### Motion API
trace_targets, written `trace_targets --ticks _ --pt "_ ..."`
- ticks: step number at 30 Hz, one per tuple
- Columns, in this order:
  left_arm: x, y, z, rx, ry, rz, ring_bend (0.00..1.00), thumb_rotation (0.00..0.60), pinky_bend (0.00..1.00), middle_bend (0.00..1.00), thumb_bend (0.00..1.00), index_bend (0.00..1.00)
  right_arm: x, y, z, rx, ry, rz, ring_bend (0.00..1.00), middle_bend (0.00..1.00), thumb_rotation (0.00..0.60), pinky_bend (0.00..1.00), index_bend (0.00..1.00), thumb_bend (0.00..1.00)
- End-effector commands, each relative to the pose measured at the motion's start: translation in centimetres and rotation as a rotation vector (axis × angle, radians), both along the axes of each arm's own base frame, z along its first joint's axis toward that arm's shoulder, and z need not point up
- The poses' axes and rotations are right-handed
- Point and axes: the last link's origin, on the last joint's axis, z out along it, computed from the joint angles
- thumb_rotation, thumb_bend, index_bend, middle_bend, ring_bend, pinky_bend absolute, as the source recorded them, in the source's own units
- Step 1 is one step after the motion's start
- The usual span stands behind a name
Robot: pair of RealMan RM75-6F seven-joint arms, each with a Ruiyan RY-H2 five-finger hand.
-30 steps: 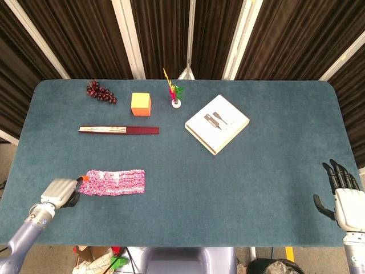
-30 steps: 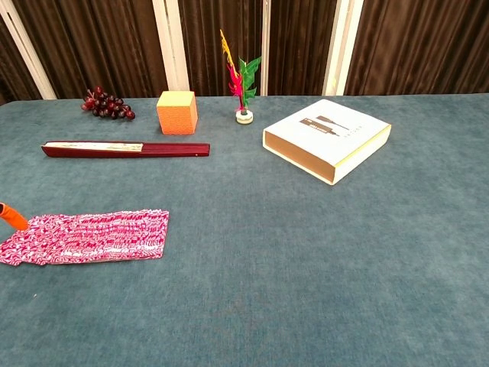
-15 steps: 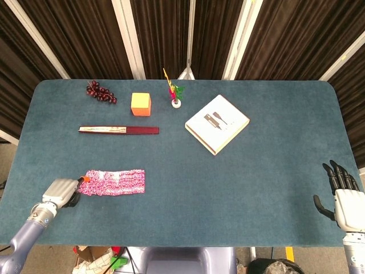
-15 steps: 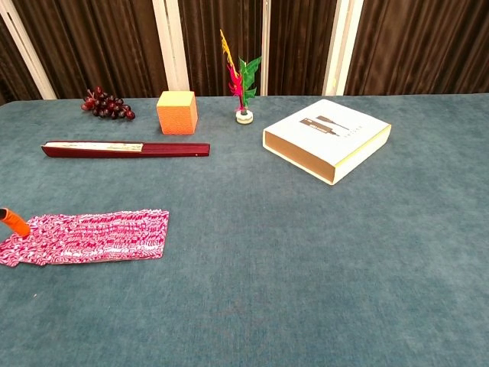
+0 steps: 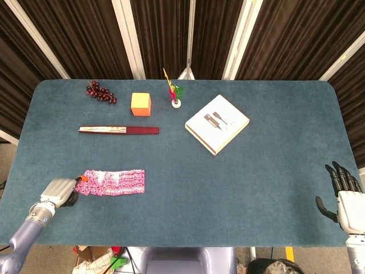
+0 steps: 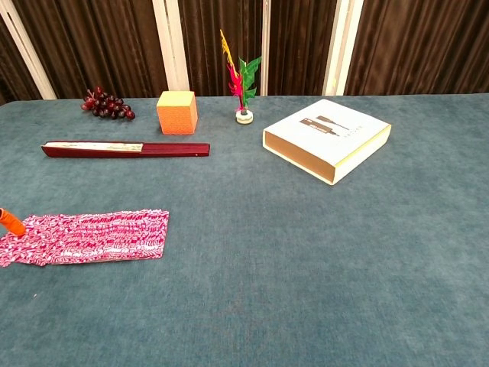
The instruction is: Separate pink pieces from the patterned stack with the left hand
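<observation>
Grey metal of the left hand shows at the near left of the table, a blue-green felt-covered top; its orange fingertip touches the left end of the pink-and-white patterned cloth stack, which lies flat at the near left, but whether the fingers actually pinch the fabric cannot be told. Farther back sit a bunch of dark red grapes at the far left, a long dark red closed fan just nearer, and an orange cube beside it. Right of the cube stands a small white holder with pink, yellow and green feathers, then a flat white box. At the near right edge, the black-fingered right hand is spread, holding nothing.
</observation>
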Motion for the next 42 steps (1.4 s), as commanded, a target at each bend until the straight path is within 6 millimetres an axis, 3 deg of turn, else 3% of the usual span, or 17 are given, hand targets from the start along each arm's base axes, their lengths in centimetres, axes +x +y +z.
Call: trace_targets --ticks 1,29,34,42 --pt "-0.3 -0.1 0.1 0.002 0.008 0.008 0.72 0.6 0.76 0.86 0.77 0.21 0.6 -0.5 0.0 -0.001 -0.004 0.01 0.08 0.05 0.6 0.17 0.08 0.39" --pt "-3.1 -0.6 1.8 0.056 0.052 0.066 0.72 0.6 0.76 0.86 0.77 0.21 0.7 -0.4 0.0 0.001 -0.011 -0.002 0.08 0.05 0.6 0.17 0.08 0.39" --pt "-2.0 -0.4 1.8 0.055 0.014 0.041 0.72 0.6 0.76 0.87 0.77 0.21 0.7 -0.3 -0.2 0.001 -0.009 -0.002 0.08 0.05 0.6 0.17 0.08 0.39" --pt "2.0 -0.4 2.0 0.053 -0.044 -0.085 0.72 0.6 0.76 0.87 0.77 0.21 0.5 -0.4 0.1 -0.001 -0.008 -0.009 0.08 0.05 0.6 0.17 0.08 0.39"
